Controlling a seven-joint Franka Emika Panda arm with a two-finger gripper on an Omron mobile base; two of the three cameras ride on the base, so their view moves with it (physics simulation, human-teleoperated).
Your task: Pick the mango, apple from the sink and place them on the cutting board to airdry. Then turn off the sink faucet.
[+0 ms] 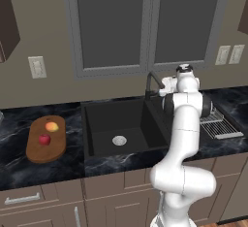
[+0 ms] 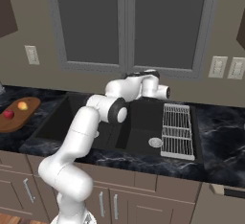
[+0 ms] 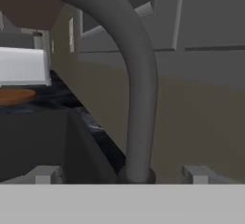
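End effector (image 3: 122,174): fingers being held wide apart, straddling the sink faucet (image 3: 136,84) base, nothing gripped. Mango (image 1: 52,126) and apple (image 1: 44,139): lying on the cutting board (image 1: 34,148), counter left of sink (image 1: 97,119).

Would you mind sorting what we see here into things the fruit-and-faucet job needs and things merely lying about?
Job: mango, apple, cutting board, sink, sink faucet, gripper.
Lying about: wire rack, wall outlets, cabinet doors.
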